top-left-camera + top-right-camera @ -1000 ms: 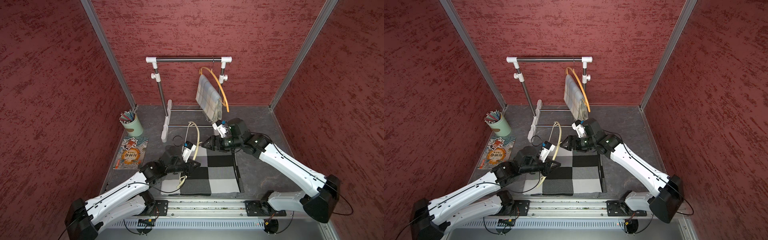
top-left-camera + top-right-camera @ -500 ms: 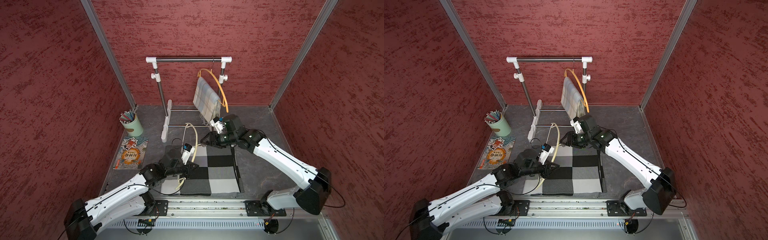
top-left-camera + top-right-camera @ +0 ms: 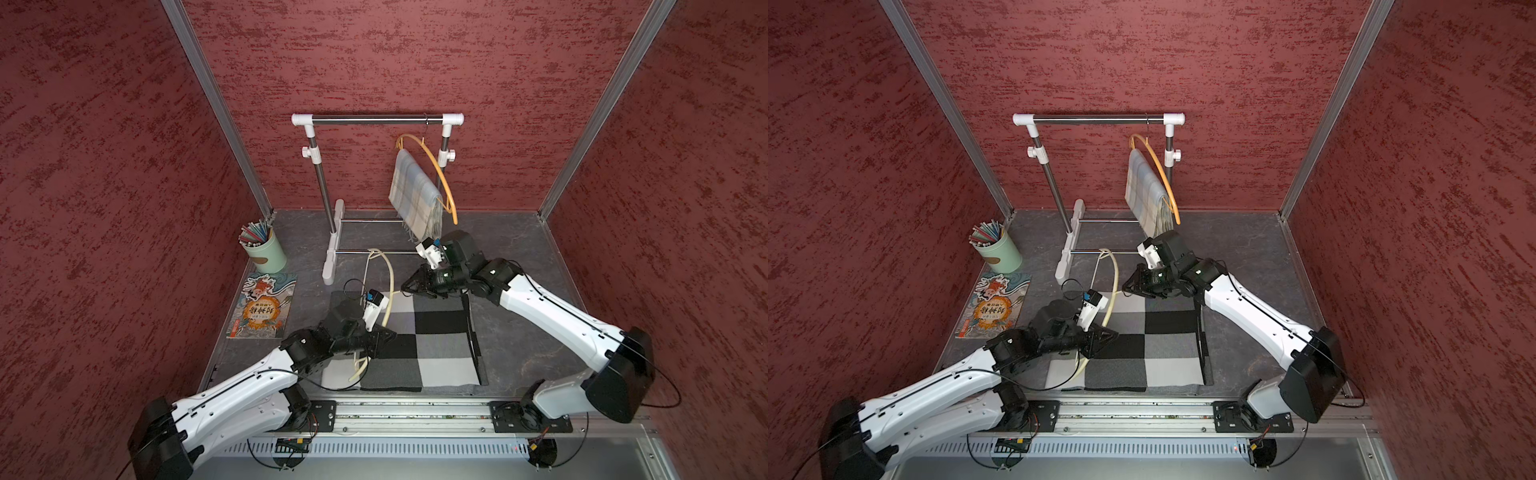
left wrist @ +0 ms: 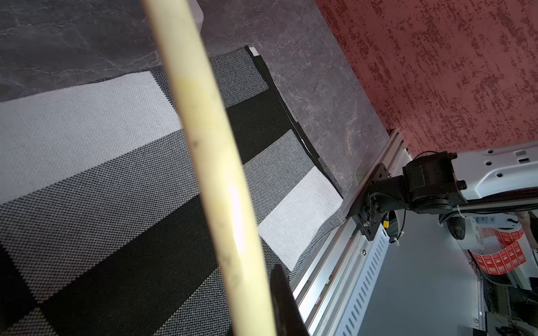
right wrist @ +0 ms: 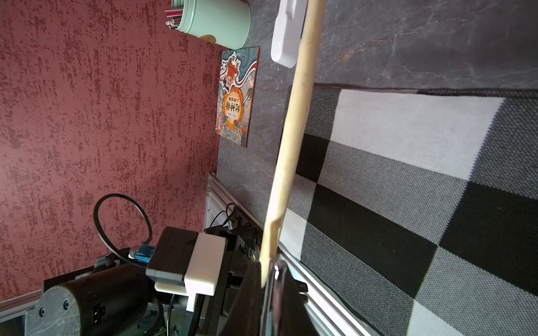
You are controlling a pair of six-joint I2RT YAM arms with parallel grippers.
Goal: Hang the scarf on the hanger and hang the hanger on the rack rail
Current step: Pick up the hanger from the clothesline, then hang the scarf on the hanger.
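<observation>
The black, grey and white checked scarf (image 3: 440,345) (image 3: 1163,345) lies flat on the table near the front. Above its left part stands a cream hanger (image 3: 390,274) (image 3: 1115,274), tilted on edge. My left gripper (image 3: 384,332) (image 3: 1108,334) is shut on the hanger's lower stretch; in the left wrist view the hanger (image 4: 209,139) crosses over the scarf (image 4: 102,174) into the left gripper (image 4: 262,314). My right gripper (image 3: 405,286) (image 3: 1126,286) is at the scarf's far edge. The right wrist view shows the right gripper (image 5: 269,270) shut on the hanger's hook, beside the scarf (image 5: 407,174).
A white and steel rack (image 3: 376,120) stands at the back, with a plaid cloth (image 3: 415,195) on an orange hanger (image 3: 440,178). A green cup of pencils (image 3: 266,249) and a picture book (image 3: 262,307) sit at the left. The mounting rail (image 3: 415,411) runs along the front.
My right gripper has shifted a little left and closed from wide open onto the cream hanger. The left gripper has kept its hold, with the hanger shifted slightly.
</observation>
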